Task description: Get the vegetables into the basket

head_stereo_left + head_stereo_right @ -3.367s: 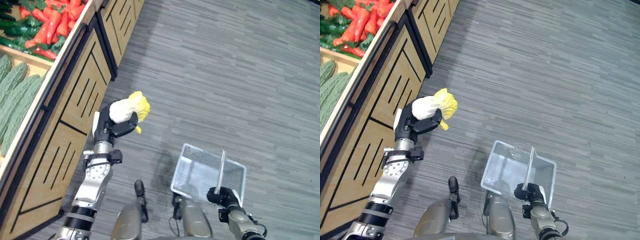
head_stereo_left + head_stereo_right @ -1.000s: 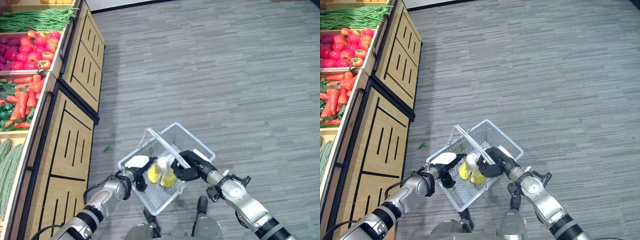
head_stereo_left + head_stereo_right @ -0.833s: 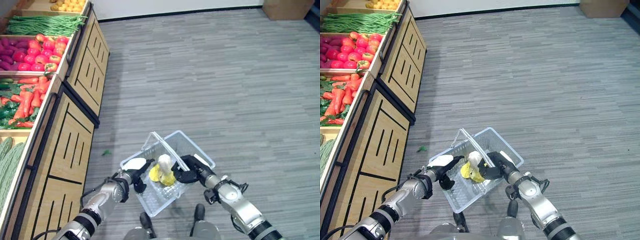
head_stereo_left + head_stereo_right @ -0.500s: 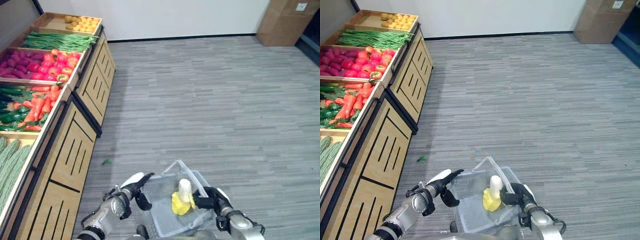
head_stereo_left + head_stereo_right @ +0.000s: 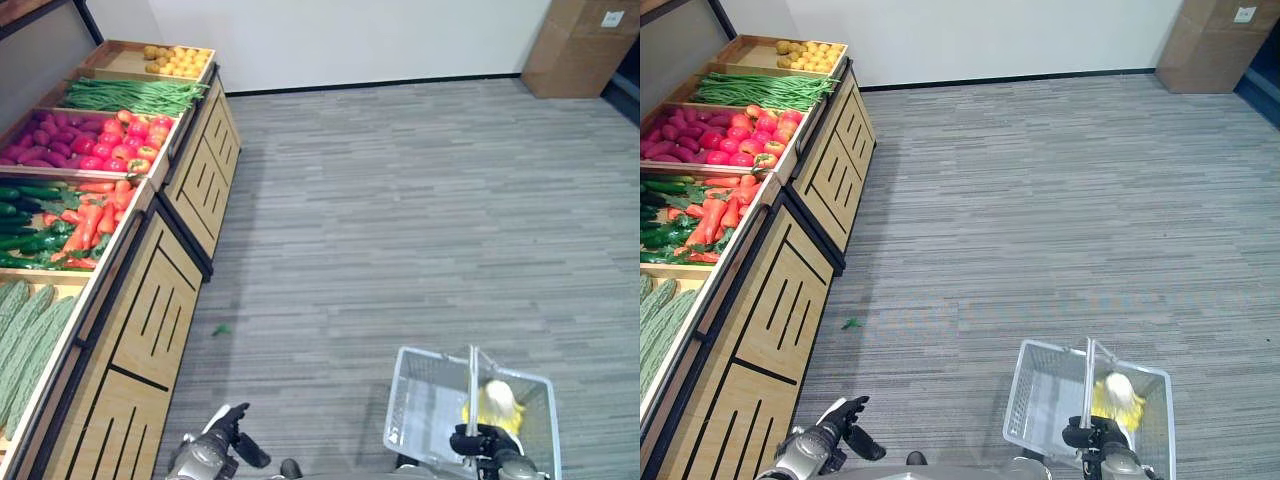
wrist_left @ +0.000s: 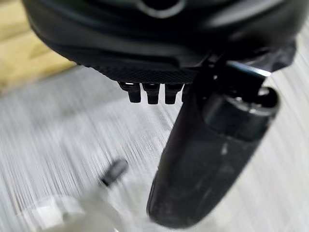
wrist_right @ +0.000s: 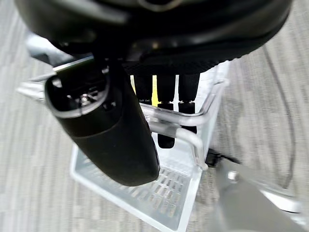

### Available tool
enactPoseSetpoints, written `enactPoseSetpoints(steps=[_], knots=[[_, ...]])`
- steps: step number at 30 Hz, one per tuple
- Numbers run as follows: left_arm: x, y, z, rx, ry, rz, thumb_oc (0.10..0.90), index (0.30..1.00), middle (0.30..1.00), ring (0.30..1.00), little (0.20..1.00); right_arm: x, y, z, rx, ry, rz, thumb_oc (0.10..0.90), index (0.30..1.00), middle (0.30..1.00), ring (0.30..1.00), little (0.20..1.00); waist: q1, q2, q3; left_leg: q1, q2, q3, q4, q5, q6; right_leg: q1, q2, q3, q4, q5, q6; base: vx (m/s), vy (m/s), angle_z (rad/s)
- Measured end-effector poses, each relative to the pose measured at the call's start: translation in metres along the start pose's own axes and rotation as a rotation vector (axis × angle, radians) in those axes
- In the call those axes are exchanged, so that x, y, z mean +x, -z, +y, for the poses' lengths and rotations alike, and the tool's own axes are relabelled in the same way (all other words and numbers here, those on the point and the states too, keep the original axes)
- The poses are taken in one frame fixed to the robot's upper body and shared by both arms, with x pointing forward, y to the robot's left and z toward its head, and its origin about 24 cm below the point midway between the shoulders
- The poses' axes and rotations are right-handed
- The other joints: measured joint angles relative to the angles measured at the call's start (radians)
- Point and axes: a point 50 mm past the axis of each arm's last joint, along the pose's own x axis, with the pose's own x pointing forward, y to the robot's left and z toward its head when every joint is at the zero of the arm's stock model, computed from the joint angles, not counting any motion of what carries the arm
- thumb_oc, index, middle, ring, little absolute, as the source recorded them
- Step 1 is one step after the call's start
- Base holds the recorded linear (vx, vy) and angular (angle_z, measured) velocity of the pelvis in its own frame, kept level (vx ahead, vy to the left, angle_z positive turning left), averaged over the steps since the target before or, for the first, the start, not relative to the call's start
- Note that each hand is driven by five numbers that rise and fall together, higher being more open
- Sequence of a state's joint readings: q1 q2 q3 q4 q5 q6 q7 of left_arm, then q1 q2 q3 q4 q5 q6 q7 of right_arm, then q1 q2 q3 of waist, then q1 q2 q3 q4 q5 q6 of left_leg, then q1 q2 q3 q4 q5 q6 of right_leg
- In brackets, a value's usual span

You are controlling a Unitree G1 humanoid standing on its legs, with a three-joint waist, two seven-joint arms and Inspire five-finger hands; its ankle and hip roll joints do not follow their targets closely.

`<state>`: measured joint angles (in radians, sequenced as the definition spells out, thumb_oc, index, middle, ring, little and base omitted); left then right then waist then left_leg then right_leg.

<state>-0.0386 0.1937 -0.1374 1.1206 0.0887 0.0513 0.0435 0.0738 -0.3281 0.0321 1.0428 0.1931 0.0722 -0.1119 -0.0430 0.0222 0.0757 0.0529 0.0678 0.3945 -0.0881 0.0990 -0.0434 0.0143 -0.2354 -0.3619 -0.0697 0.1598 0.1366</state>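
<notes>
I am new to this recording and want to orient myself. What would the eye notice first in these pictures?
First comes the long wooden produce stand along the robot's left, its bins full of red, green and orange vegetables. Next is the clear basket low on the robot's right, with a yellow-and-white cabbage inside; the right hand is curled round its handle. The left hand hangs by the stand, its fingers relaxed.

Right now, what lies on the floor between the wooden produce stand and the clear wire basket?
Mostly bare grey floor; a small green scrap lies near the wooden produce stand, well left of the clear wire basket, in both eye views.
</notes>
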Motion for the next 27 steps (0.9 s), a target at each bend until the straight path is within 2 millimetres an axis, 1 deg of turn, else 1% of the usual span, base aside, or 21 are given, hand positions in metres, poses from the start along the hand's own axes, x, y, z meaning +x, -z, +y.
enactPoseSetpoints(steps=[2,3,4,7,8,11,15,20,22,23,24,27], knots=[[-0.001,0.004,-0.003,-0.011,0.008,0.012,0.900,1.000,1.000,1.000,1.000,0.000,0.005,0.004,0.000,-0.005,0.017,0.400,0.300,0.300,0.300,0.300,0.000,-0.005,0.003,-0.002,0.001,-0.002,0.000,-0.003,-0.002,0.000,0.001,-0.001,0.000,-0.002,0.002,0.00,0.000,0.00],[-0.001,0.010,-0.005,-0.052,-0.005,0.037,0.900,1.000,1.000,1.000,1.000,-0.001,0.011,0.007,0.005,-0.006,0.042,0.400,0.300,0.300,0.300,0.300,0.000,-0.011,0.001,-0.001,0.001,-0.004,0.000,-0.005,-0.003,0.001,0.001,-0.002,0.001,-0.003,0.003,0.00,0.000,0.00],[-0.001,0.013,-0.006,-0.073,-0.010,0.050,0.900,1.000,1.000,1.000,1.000,-0.001,0.014,0.008,0.005,-0.005,0.048,0.400,0.300,0.300,0.300,0.300,0.000,-0.013,0.001,-0.001,0.001,-0.005,0.000,-0.007,-0.003,0.001,0.000,-0.002,0.001,-0.005,0.006,0.00,0.000,0.00],[-0.002,0.019,-0.005,-0.116,-0.035,0.078,0.900,1.000,1.000,1.000,1.000,0.000,0.018,0.009,-0.006,0.004,0.074,0.400,0.300,0.300,0.300,0.300,0.001,-0.018,0.003,-0.003,0.001,-0.009,0.000,-0.012,-0.002,0.001,0.000,-0.004,0.001,-0.007,0.009,0.01,-0.018,0.05],[-0.002,0.023,-0.003,-0.118,-0.065,0.091,0.900,1.000,1.000,1.000,1.000,0.000,0.020,0.009,-0.015,0.005,0.080,0.400,0.300,0.300,0.300,0.300,0.003,-0.022,0.000,-0.006,0.001,-0.022,0.000,-0.012,-0.002,0.004,0.000,-0.012,0.001,-0.008,0.009,0.01,-0.032,0.14],[-0.002,0.024,-0.002,-0.115,-0.081,0.091,0.900,1.000,1.000,1.000,1.000,0.000,0.020,0.012,-0.039,-0.003,0.073,0.400,0.300,0.300,0.300,0.300,0.006,-0.025,-0.004,-0.012,0.001,-0.029,0.002,-0.011,-0.002,0.006,0.000,-0.022,0.001,-0.008,0.008,0.00,-0.008,0.11],[-0.003,0.025,-0.001,-0.113,-0.099,0.094,0.900,1.000,1.000,1.000,1.000,-0.001,0.020,0.019,-0.062,-0.022,0.069,0.400,0.300,0.300,0.300,0.300,0.024,-0.031,-0.010,-0.010,0.000,-0.032,0.003,-0.011,-0.002,0.011,0.000,-0.028,0.001,-0.007,0.003,0.01,0.010,0.04],[-0.002,0.024,-0.001,-0.114,-0.100,0.090,0.900,1.000,1.000,1.000,1.000,0.000,0.015,0.024,-0.079,-0.037,0.050,0.400,0.300,0.300,0.300,0.300,0.029,-0.033,-0.009,-0.009,-0.001,-0.042,0.004,-0.011,-0.002,0.021,-0.002,-0.042,0.001,-0.009,0.004,0.02,0.035,0.06],[-0.002,0.023,0.000,-0.114,-0.100,0.087,0.900,1.000,1.000,1.000,1.000,0.000,0.013,0.025,-0.078,-0.041,0.047,0.400,0.300,0.300,0.300,0.300,0.028,-0.040,-0.004,-0.009,-0.002,-0.044,0.004,-0.012,-0.002,0.023,-0.003,-0.046,0.001,-0.011,0.004,0.02,0.041,0.04],[-0.002,0.023,0.000,-0.113,-0.101,0.086,0.900,1.000,1.000,1.000,1.000,0.000,0.013,0.026,-0.077,-0.043,0.046,0.400,0.300,0.300,0.300,0.300,0.029,-0.037,-0.007,-0.009,-0.003,-0.045,0.003,-0.012,-0.002,0.024,-0.004,-0.047,0.001,-0.011,0.005,0.03,0.054,0.04],[-0.002,0.023,0.001,-0.113,-0.102,0.085,0.900,1.000,1.000,1.000,1.000,0.000,0.013,0.027,-0.077,-0.045,0.046,0.400,0.300,0.300,0.300,0.300,0.029,-0.042,-0.003,-0.008,-0.004,-0.045,0.003,-0.012,-0.002,0.025,-0.004,-0.047,0.001,-0.012,0.005,0.04,0.063,0.04],[-0.002,0.020,0.002,-0.112,-0.104,0.072,0.900,1.000,1.000,1.000,1.000,0.000,0.012,0.027,-0.078,-0.046,0.045,0.400,0.300,0.300,0.300,0.300,0.030,-0.045,-0.001,-0.008,-0.011,-0.053,0.001,-0.014,0.001,0.026,-0.013,-0.054,0.010,-0.017,0.010,0.04,0.080,0.10]])
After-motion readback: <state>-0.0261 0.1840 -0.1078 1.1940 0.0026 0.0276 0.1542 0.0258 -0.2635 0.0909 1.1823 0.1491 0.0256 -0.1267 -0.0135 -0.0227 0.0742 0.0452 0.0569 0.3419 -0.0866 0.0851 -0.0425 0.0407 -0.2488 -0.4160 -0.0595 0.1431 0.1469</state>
